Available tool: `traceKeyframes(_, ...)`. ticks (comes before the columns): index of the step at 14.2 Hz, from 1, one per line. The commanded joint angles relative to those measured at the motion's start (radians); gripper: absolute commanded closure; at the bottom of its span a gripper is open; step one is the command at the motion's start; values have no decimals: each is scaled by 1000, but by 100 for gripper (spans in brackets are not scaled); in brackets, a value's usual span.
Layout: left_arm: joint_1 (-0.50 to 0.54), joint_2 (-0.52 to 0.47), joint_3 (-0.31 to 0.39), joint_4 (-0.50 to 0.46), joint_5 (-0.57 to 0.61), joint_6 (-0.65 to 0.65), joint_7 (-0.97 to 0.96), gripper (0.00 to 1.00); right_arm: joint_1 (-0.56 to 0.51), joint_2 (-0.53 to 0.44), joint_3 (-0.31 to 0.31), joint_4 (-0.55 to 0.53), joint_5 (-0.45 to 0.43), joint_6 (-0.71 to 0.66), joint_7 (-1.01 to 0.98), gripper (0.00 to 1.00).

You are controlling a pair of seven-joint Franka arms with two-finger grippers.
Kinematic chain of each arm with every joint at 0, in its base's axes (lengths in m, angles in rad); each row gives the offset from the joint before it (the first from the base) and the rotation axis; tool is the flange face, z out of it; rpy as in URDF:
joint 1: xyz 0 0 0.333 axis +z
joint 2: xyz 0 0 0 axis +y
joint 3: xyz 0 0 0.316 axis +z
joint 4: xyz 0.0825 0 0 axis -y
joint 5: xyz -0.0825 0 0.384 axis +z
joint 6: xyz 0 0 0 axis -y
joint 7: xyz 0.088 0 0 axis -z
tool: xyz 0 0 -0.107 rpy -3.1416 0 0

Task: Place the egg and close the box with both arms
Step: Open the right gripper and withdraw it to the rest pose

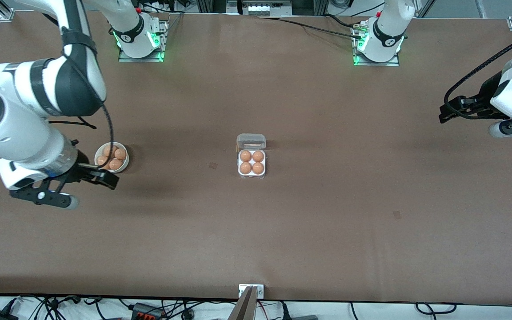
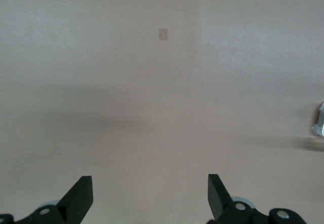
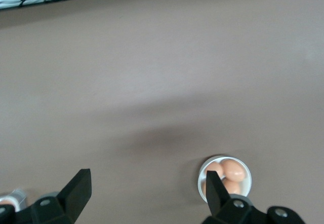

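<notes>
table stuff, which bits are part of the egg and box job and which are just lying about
Part of the job:
- small white four-cell egg carton with a clear hinged lid, lid open, four brown eggs in it
- left gripper, open
- right gripper, open
- round white bowl of brown eggs

Lying about:
- brown table

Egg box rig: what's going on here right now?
Neither arm holds anything. The box sits mid-table with all four cells filled and its clear lid still open. The right gripper is open, up in the air beside the bowl of eggs at the right arm's end of the table. The left gripper is open over bare table at the left arm's end, waiting. Closing the lid is what's left.
</notes>
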Motion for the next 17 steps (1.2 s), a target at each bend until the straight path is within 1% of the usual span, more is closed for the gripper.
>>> traceKeyframes(1,6,13,-1,30,-15,-16,10,0,-146,-65,86,-32,11,2,-44,0)
traceKeyframes(4,6,13,-1,30,-15,-16,10,0,-297,-146,186,-90,7,-7,-59,0)
traceKeyframes(7,6,13,-1,30,-15,-16,10,0,-418,-194,257,-98,-1,-61,-159,0)
traceKeyframes(9,6,13,-1,30,-15,-16,10,0,-434,-212,263,-90,-6,-115,-211,0)
traceKeyframes(10,6,13,-1,30,-15,-16,10,0,-432,-217,260,-87,-27,-168,-222,0)
traceKeyframes(12,6,13,-1,30,-16,-16,10,0,-431,-251,266,-102,-90,-204,-242,0)
traceKeyframes(14,4,15,1,30,-88,-21,5,0,-432,-283,265,-156,-92,-189,-326,0)
traceKeyframes(15,3,16,1,28,-107,-21,-2,0,-431,-309,265,-186,-96,-173,-332,0)
traceKeyframes(17,-2,16,-5,30,-104,-21,-2,0,-426,-350,266,-262,-99,-132,-328,0)
